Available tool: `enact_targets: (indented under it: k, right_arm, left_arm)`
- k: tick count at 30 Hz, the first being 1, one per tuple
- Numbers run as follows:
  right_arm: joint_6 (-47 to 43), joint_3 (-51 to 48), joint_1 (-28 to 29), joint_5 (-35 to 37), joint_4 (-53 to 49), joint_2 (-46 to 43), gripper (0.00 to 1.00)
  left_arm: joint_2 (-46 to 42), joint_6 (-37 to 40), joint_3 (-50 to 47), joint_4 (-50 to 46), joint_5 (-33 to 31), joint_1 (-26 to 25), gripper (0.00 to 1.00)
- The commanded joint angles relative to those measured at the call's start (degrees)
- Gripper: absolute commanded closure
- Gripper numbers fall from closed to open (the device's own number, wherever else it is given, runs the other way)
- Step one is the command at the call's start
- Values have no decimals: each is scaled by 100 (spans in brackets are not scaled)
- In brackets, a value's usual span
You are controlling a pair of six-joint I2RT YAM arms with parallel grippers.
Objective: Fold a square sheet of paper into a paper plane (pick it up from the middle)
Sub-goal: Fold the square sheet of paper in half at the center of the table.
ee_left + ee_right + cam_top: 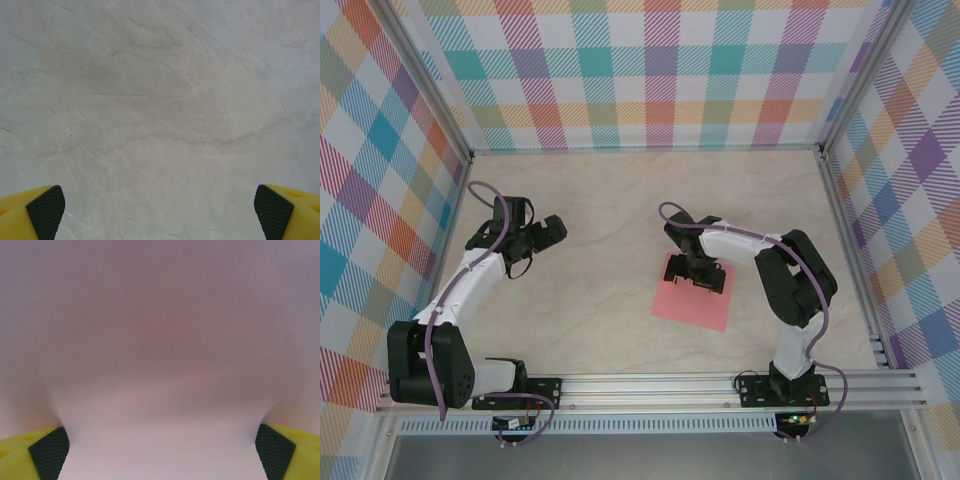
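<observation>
Pale marbled tabletop point(590, 330) held the square sheet of paper point(695, 305) flat, right of centre, with my right gripper point(700, 275) low over its far half, jaws spread wide; the left gripper point(548, 233) hung open over the tabletop well to the left. I judged that closing there, off the middle, could skid or crumple the thin sheet rather than pinch it.

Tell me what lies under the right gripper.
The square sheet of paper, flat on the table. Its far edge is covered by the right gripper from above; whether the open fingers touch it cannot be seen.
</observation>
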Motion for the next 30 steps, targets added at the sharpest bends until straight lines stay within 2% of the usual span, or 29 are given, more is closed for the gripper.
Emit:
enact_targets:
  k: [1,13,20,30]
  right_arm:
    - [175,-357,-2,-180,130,375,0]
    - [108,-626,-85,-202,334,388,12]
    - [33,-609,-91,-88,331,156,13]
    - [-49,-277,14,271,-403,-692,0]
  left_arm:
    - [50,-59,191,-172,-44,-84,0]
    - [136,-52,226,-235,-68,-84,0]
    - [180,-64,263,-275,-45,-87,0]
    - [243,-66,316,-328,0,-120,0]
